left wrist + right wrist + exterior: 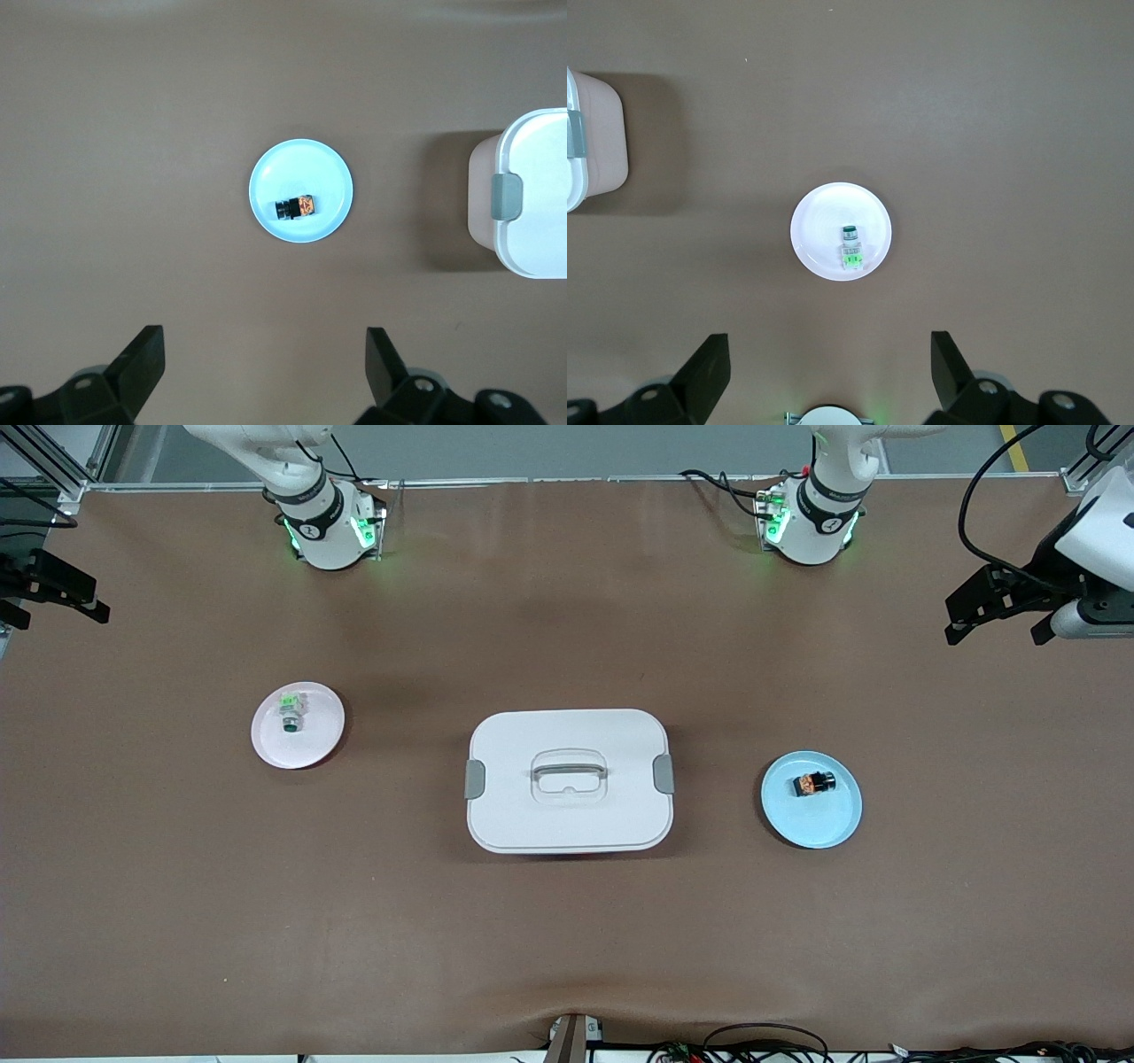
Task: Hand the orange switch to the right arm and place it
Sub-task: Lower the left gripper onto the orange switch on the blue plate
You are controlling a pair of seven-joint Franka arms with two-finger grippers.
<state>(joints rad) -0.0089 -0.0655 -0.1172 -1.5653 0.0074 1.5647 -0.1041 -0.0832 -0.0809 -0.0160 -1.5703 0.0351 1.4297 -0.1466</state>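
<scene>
We see a brown tabletop [567, 939]. Near its middle sits a white lidded box [568, 780]. A pink plate [319, 731] lies toward the right arm's end and a blue plate [819, 824] toward the left arm's end, both well in from every edge.

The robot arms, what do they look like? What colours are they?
Both arms look the same: white, rounded and jointed, with black bands at the joints and green lights glowing at their bases. Black cables run to each base. The left gripper and right gripper are each black, with two flat, angular fingers.
</scene>
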